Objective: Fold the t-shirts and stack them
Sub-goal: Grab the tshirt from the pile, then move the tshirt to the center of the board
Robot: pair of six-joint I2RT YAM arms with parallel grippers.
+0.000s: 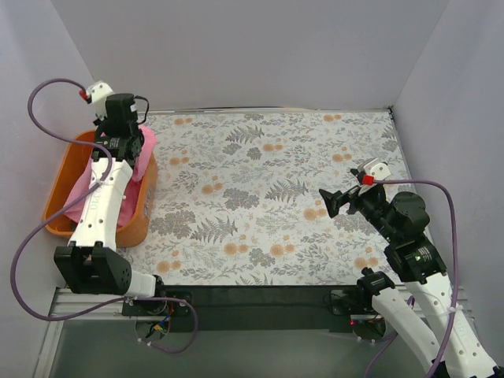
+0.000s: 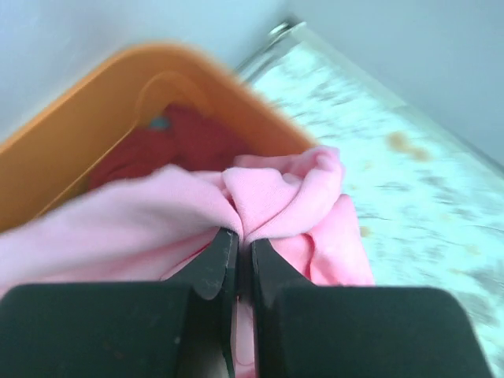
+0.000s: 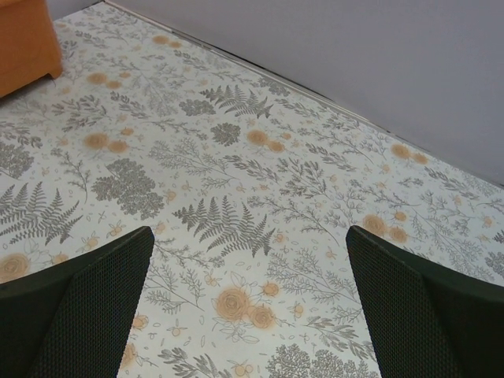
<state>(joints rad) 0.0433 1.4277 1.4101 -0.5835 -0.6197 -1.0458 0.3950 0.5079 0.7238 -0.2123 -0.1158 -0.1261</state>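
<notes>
My left gripper (image 2: 243, 239) is shut on a bunched fold of the bright pink t-shirt (image 2: 283, 197), which it holds above the orange basket (image 2: 71, 150). In the top view the left gripper (image 1: 128, 150) hangs over the basket's far right corner with the pink t-shirt (image 1: 146, 150) draping over the basket rim. A dark red t-shirt (image 2: 169, 142) lies inside the basket. My right gripper (image 3: 248, 260) is open and empty above the floral cloth; in the top view the right gripper (image 1: 335, 201) hovers over the table's right part.
The orange basket (image 1: 59, 189) stands at the table's left edge, against the left wall. A floral tablecloth (image 1: 268, 197) covers the table. Grey walls close in the back and both sides. The basket's corner (image 3: 27, 39) shows at the right wrist view's top left.
</notes>
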